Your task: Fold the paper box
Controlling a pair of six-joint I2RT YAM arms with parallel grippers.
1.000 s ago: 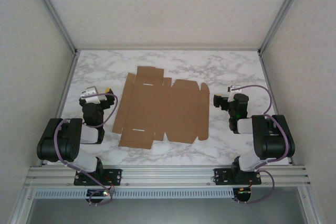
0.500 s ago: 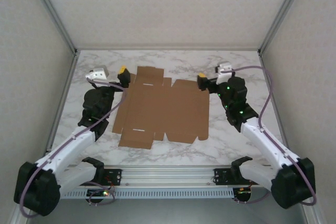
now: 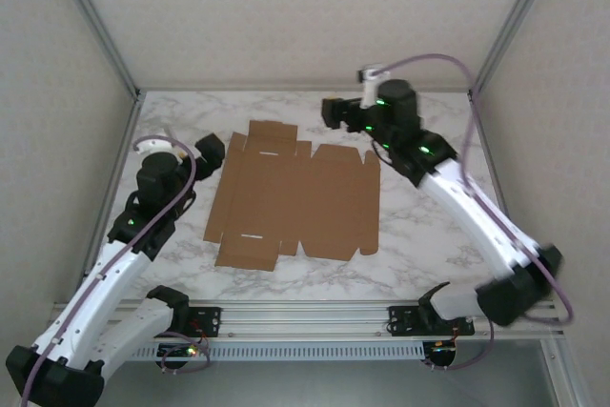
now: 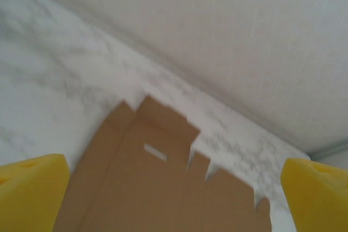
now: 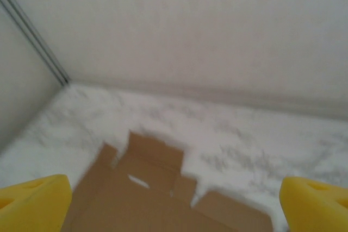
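Lying flat and unfolded, the paper box [image 3: 295,202] sits mid-surface [image 3: 429,245] between our two arms. Both claws gape wide: the left claw [image 3: 212,148] by its far left corner, the right claw [image 3: 335,111] past its far right corner. We judge the thin sheet could skid or crease off-line if one claw pushes alone. Our wrist views blur the slots and cut off the near flaps.

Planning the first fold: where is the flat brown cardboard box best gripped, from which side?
Likely the brown cardboard sheet by its left side flap, low from the left with the left gripper: it lies flat on the marble table, so only outer edges lift.
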